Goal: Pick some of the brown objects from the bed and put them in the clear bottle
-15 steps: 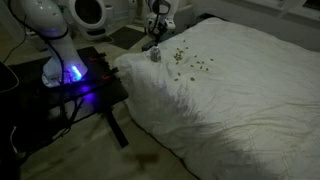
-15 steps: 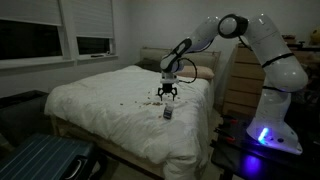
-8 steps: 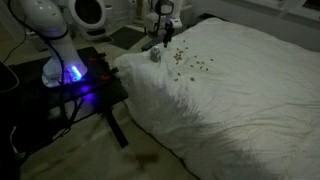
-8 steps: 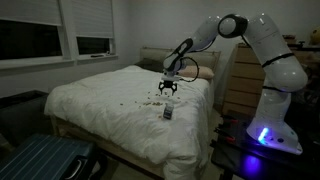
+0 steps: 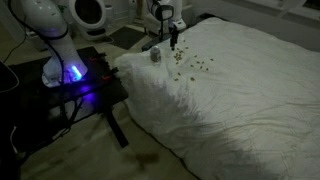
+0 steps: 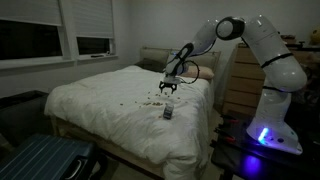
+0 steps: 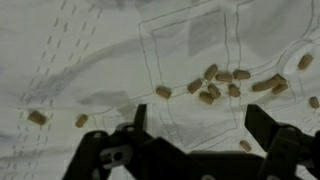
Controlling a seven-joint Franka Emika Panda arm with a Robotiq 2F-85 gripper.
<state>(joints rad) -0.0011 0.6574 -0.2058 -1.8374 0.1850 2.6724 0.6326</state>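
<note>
Fingers (image 7: 265, 128) spread wide, empty, above brown objects (image 7: 215, 85) on bed (image 7: 80, 60); clear bottle (image 6: 167, 113) nearby.

A home bedroom: bed (image 6: 105, 100), window (image 6: 30, 40) (dark outside), wooden dresser (image 6: 238, 85).

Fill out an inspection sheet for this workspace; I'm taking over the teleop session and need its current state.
Surface: bed, wrinkled white sheet.
Job's things: brown objects scattered loose on the sheet; clear bottle near the bed's edge, beside the scatter.
Clutter: blue suitcase beside the bed.
Grippers: gripper above the brown objects, jaws open and empty.
Cables: dark cables under the black table.
Surroundings: dim room; window blinds; dresser behind the arm.
</note>
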